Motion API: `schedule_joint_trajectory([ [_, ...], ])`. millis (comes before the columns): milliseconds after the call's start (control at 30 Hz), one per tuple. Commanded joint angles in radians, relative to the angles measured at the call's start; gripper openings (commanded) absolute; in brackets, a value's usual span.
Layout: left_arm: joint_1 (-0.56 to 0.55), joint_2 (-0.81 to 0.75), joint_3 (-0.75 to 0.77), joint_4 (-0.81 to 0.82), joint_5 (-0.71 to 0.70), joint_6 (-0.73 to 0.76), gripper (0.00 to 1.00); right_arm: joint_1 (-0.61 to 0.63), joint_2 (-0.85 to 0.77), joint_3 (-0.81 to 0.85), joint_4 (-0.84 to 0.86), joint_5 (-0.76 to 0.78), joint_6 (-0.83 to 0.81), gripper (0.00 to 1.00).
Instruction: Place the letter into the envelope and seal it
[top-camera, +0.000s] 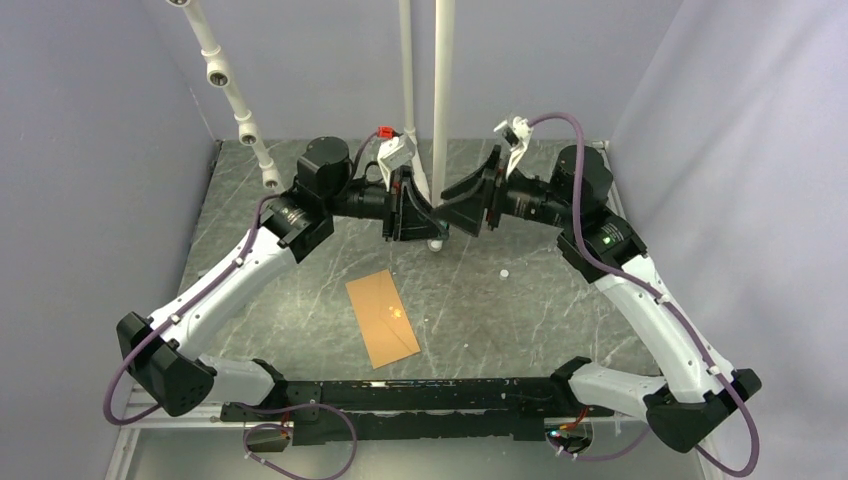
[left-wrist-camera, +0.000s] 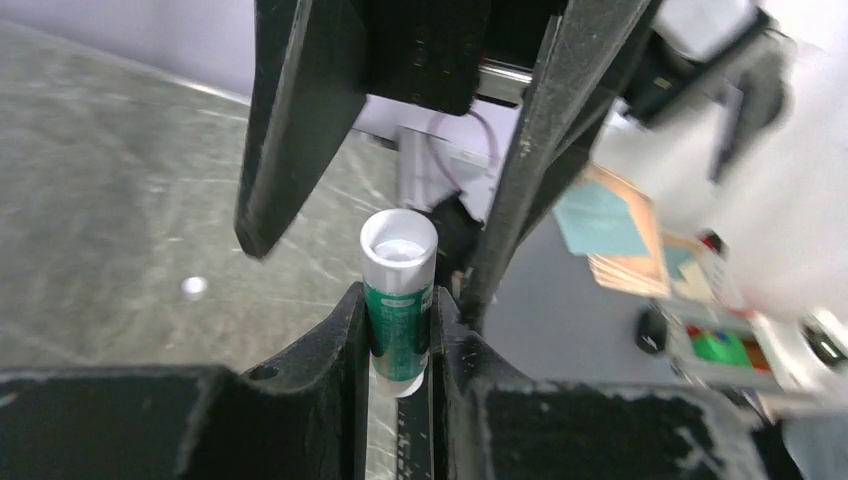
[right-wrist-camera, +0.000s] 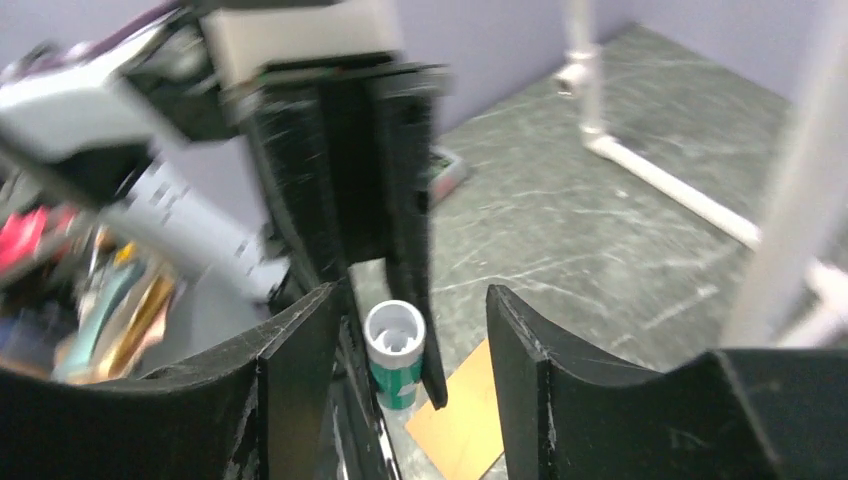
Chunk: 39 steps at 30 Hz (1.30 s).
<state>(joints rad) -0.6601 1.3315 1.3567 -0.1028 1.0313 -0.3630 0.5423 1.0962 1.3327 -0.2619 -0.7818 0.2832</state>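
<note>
The orange-brown envelope (top-camera: 382, 318) lies flat on the table in front of the arms; a corner of it shows in the right wrist view (right-wrist-camera: 462, 420). The letter is not in view. My left gripper (left-wrist-camera: 398, 295) is raised at the back centre (top-camera: 410, 212) and is shut on a green glue stick (left-wrist-camera: 398, 320) with a white open end, which also shows in the right wrist view (right-wrist-camera: 395, 350). My right gripper (right-wrist-camera: 410, 292) faces it (top-camera: 470, 195), open, with its fingers (left-wrist-camera: 290, 130) standing wide on either side of the tube's open end.
A small white round piece (top-camera: 505, 271) lies on the table right of the envelope and also shows in the left wrist view (left-wrist-camera: 194, 288). White poles (top-camera: 441, 100) stand at the back centre, close behind both grippers. A jointed white tube (top-camera: 235, 100) stands at the back left.
</note>
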Motion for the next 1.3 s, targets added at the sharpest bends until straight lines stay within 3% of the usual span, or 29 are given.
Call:
schedule_joint_trajectory([
  [0,-0.003,-0.059,0.006,-0.011,-0.357,0.034,0.02,0.007,0.027,0.053,-0.042,0.491,0.271,0.57],
  [67,-0.002,-0.062,-0.002,-0.019,-0.419,0.026,0.02,0.014,0.049,0.049,-0.065,0.556,0.362,0.5],
  [167,-0.003,-0.036,0.028,-0.069,-0.422,0.036,0.02,0.029,0.063,0.026,-0.062,0.605,0.413,0.49],
  [333,-0.003,-0.024,0.025,-0.094,-0.423,0.039,0.02,0.056,0.088,0.049,-0.07,0.585,0.372,0.49],
  [433,-0.002,-0.023,0.027,-0.1,-0.425,0.037,0.02,0.063,0.108,0.062,-0.076,0.554,0.352,0.42],
  [600,-0.002,-0.022,0.042,-0.115,-0.415,0.038,0.02,0.065,0.116,0.059,-0.052,0.459,0.322,0.24],
  [733,-0.002,-0.023,0.061,-0.131,-0.339,0.064,0.03,0.06,0.107,0.07,-0.055,0.378,0.253,0.0],
  [833,-0.002,-0.03,0.07,-0.16,-0.226,0.11,0.02,0.048,0.08,0.068,-0.021,0.238,0.149,0.0],
  [933,-0.003,-0.017,0.099,-0.216,-0.058,0.161,0.02,0.033,0.028,0.008,0.082,-0.012,0.051,0.0],
  [1067,-0.003,-0.015,0.086,-0.109,0.161,0.092,0.02,0.027,0.014,-0.035,0.183,-0.334,0.008,0.0],
  [1167,-0.003,-0.02,0.073,-0.07,0.183,0.067,0.03,0.027,0.028,-0.042,0.214,-0.41,0.037,0.0],
  [1267,-0.002,-0.033,0.071,-0.1,0.081,0.101,0.03,0.027,0.015,-0.053,0.223,-0.246,0.074,0.0],
])
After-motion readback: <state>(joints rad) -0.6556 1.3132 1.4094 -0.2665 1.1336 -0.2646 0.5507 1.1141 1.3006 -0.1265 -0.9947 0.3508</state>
